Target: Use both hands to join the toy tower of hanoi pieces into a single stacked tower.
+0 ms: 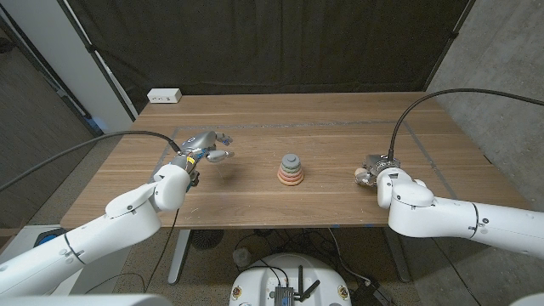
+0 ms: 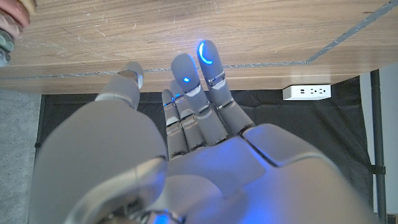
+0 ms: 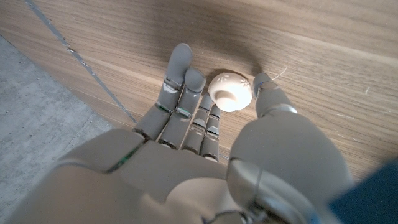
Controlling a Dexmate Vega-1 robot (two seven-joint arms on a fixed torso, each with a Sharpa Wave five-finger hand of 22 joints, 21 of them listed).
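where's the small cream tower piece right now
The cream piece lies on the table by the right hand, right of the stacked tower.

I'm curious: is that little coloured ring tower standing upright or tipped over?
Upright. The ring tower stands on the table, widest ring at the bottom, narrowing to a small grey top.

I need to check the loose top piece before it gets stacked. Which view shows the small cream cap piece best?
The right wrist view: the small round cream cap piece lies unobstructed on the table beside the right hand. The head view shows only a pale sliver by that hand.
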